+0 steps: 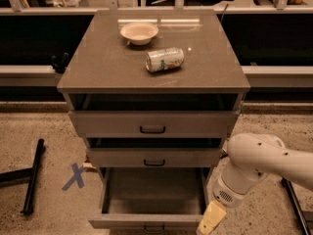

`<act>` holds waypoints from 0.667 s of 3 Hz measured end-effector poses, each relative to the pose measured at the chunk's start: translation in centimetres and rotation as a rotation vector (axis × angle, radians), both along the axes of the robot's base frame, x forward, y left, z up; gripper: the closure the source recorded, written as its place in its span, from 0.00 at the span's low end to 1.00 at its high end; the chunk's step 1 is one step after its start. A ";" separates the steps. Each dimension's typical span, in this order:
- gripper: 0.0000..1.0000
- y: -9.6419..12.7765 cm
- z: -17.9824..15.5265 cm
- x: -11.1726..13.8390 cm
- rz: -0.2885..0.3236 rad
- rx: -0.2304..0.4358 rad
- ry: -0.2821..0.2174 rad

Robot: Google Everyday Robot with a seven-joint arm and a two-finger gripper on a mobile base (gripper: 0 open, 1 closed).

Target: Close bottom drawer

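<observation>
- The cream gripper (pixel 211 221), on a smooth, rounded white arm (pixel 254 165), sits low beside the bottom drawer's right front corner.
- The bottom drawer (pixel 146 221), flat grey, stands pulled well out.
- Speckled floor (pixel 54 146) with a blue tape cross (pixel 76 176) flanks its left.
- On the cabinet top (pixel 98 67), a dented can (pixel 165 59) lies before a round bowl (pixel 139 33).

A cream bowl (pixel 139 33) sits near the rear edge of the counter (pixel 98 67); 1 soda can (pixel 165 59) lies on its side mid-counter. On the floor left, a blue tape X (pixel 74 176).
</observation>
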State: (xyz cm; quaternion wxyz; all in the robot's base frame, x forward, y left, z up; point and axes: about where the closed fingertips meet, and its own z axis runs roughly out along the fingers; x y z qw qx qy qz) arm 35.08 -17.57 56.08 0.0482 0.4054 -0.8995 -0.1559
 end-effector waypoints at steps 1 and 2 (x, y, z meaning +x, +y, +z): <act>0.00 -0.6 -3.4 0.8 -0.019 0.018 -0.015; 0.00 -0.9 -7.9 1.8 -0.031 0.057 -0.021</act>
